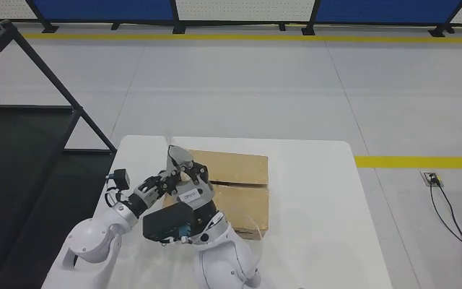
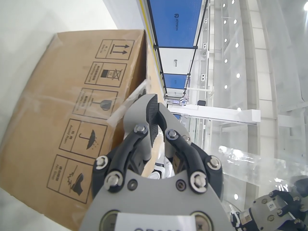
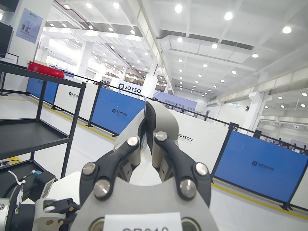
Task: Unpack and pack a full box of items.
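- Brown cardboard box point(image 1: 232, 180) lies flaps-shut on the white desk point(image 1: 310, 217), with its long axis running left-right.
- Left end effector point(image 2: 157, 106) is closed beside the box's left end; I cannot tell whether it holds anything.
- Right end effector point(image 3: 147, 106) points upward, pinching thin clear film point(image 3: 145, 102).

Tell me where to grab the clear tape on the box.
Pinch the clear tape at its loose end by the box's top edge, coming from the printed end face: there it seems lifted off the cardboard; elsewhere it lies flat.
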{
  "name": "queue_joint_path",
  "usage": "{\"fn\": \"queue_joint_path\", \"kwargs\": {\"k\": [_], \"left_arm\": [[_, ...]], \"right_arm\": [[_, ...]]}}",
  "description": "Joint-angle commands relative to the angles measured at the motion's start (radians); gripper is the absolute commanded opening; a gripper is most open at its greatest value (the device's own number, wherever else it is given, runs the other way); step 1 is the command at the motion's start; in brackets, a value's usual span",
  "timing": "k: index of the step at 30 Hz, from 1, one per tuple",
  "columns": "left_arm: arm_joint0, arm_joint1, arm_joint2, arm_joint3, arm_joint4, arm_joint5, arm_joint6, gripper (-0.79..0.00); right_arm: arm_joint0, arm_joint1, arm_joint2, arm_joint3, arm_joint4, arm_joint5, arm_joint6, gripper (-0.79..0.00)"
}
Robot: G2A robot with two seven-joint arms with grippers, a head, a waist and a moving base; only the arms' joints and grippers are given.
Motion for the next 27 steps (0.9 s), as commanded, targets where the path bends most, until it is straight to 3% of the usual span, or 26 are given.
{"fn": "queue_joint_path", "kwargs": {"k": [1,10,20,27], "left_arm": [[-0.003,0.0,0.001,0.001,-0.001,-0.001,-0.003,-0.785],[-0.013,0.0,-0.001,-0.011,-0.014,-0.001,-0.013,-0.785],[-0.085,-0.009,0.052,0.059,-0.03,0.047,0.002,-0.785],[-0.097,-0.01,0.061,0.085,-0.026,0.043,-0.005,-0.785]], "right_arm": [[-0.015,0.001,0.006,-0.011,0.005,0.007,0.005,-0.785],[-0.038,0.002,0.003,-0.026,-0.016,0.007,-0.02,-0.785],[-0.023,-0.005,0.013,-0.009,0.001,0.017,-0.013,-0.785],[-0.038,-0.003,0.045,0.006,0.038,0.017,-0.015,-0.785]]}}
